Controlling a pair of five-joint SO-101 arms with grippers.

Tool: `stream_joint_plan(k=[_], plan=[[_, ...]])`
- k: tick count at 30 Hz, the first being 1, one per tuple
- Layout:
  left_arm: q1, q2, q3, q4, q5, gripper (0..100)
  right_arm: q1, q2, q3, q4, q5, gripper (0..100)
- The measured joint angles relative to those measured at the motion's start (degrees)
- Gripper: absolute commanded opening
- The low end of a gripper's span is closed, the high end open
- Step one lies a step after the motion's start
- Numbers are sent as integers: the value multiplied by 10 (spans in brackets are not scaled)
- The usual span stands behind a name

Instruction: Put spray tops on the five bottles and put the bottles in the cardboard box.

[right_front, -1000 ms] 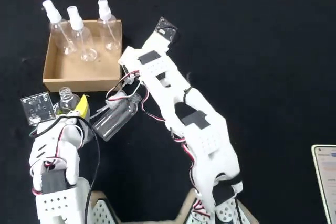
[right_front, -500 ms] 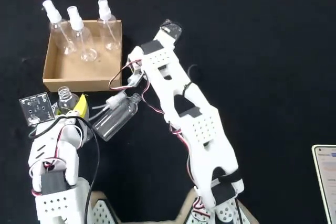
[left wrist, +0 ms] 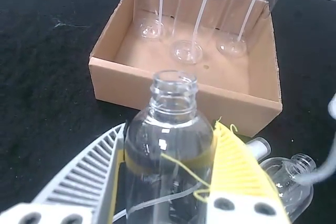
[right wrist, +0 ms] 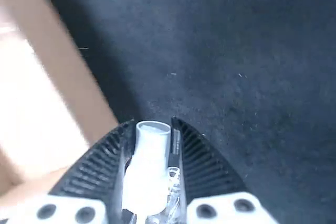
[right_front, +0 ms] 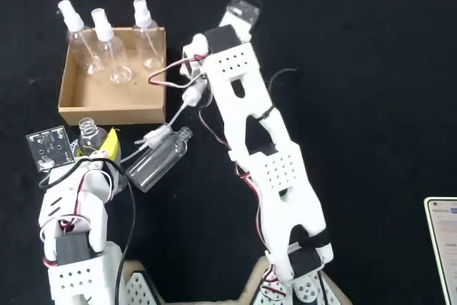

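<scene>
Black table [right_front: 371, 69] all the way across, and up in the far corner sits the cardboard box [right_front: 107, 113] with three capped bottles [right_front: 107, 51] standing inside, so three of the five look done.

Down at the near edge the left tool [left wrist: 170, 132] is clamped round the belly of the open bottle [right_front: 90, 136]. It stands upright just outside the box's near wall with its neck bare and pointing up. My read is that it is held there as a fixture, steady and mouth up, so a top can be dropped in from above.

And the top is on offer! The right tool [right wrist: 152, 123] is pinched shut on a spray top [right wrist: 149, 166], gripping it by the white head. In the high view that arm stretches to just beside the right wall of the box, and the dip tube [right_front: 178, 111] dangles free below the head. Held by the head like that, the tube can go into a neck first. I'd judge it has to travel across and line up over the open bottle, and a thin swinging tube could easily miss the mouth.

Between the two arms the fifth bottle [right_front: 157, 163] lies on its side on the table, uncapped, with a second spray top [right_front: 157, 135] lying loose right by its neck, parked for its turn, I reckon
</scene>
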Motion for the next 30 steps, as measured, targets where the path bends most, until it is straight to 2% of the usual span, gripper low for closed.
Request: stream_joint_plan(k=[8,14,18,23,30], plan=[[0,0,0,0,0,130,0,-32,16,0,55,11],[1,0,0,0,0,133,4,-225,148,0,97,11],[37,0,0,0,0,133,18,-375,215,-5,127,11],[69,0,0,0,0,134,47,-502,300,-84,143,11],[114,0,0,0,0,132,70,-582,387,-193,143,11]])
